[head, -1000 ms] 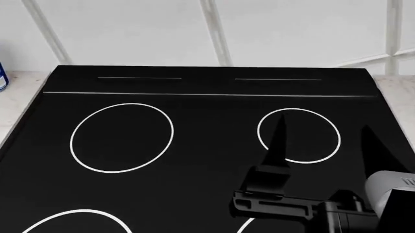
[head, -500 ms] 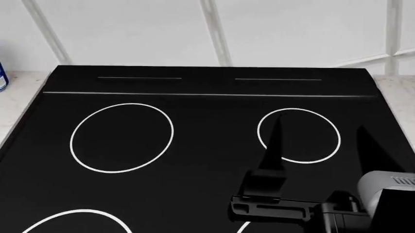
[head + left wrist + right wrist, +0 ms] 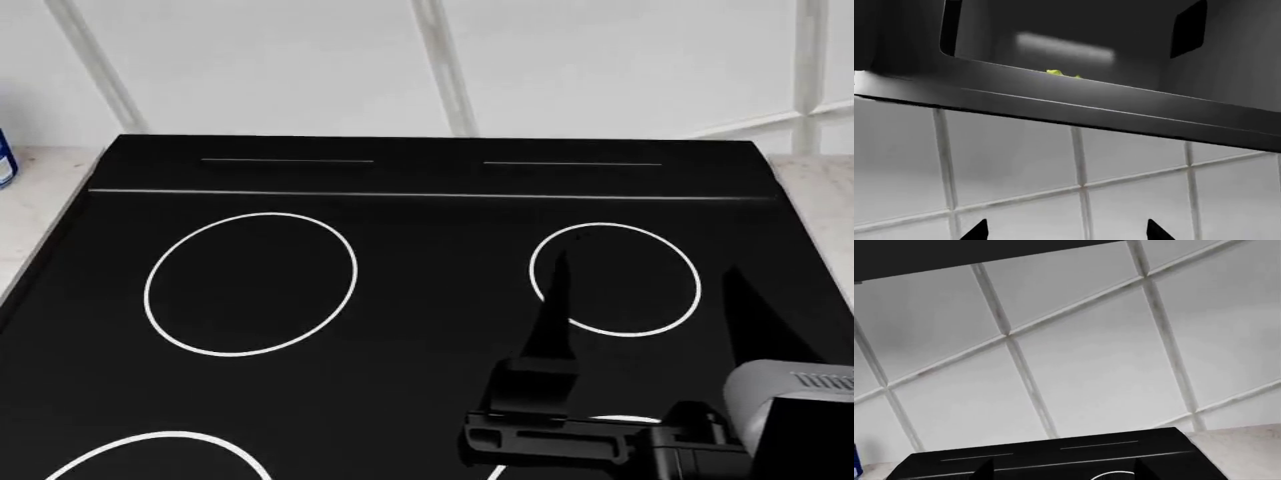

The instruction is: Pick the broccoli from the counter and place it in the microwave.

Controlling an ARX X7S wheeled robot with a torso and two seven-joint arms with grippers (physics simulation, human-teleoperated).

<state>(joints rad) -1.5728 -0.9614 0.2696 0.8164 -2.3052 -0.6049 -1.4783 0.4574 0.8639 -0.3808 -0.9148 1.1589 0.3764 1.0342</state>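
The right tool (image 3: 647,300) has slid back toward the stove's (image 3: 400,330) near edge, its black prongs spread wide with nothing between them. The left tool (image 3: 1066,231) likewise gapes, empty, before grey tiles (image 3: 1014,160). Above, a yellow-green bit of the broccoli (image 3: 1062,74) peeks over the microwave's (image 3: 1074,100) smooth dark sill. The speckled counter (image 3: 34,200) flanks the glossy stove.

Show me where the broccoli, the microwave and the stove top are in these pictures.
broccoli (image 3: 1062,74): left wrist view, its yellow-green top.
microwave (image 3: 1074,102): left wrist view, front lower edge.
stove top (image 3: 427,300): head view, bare black glass between the rings.
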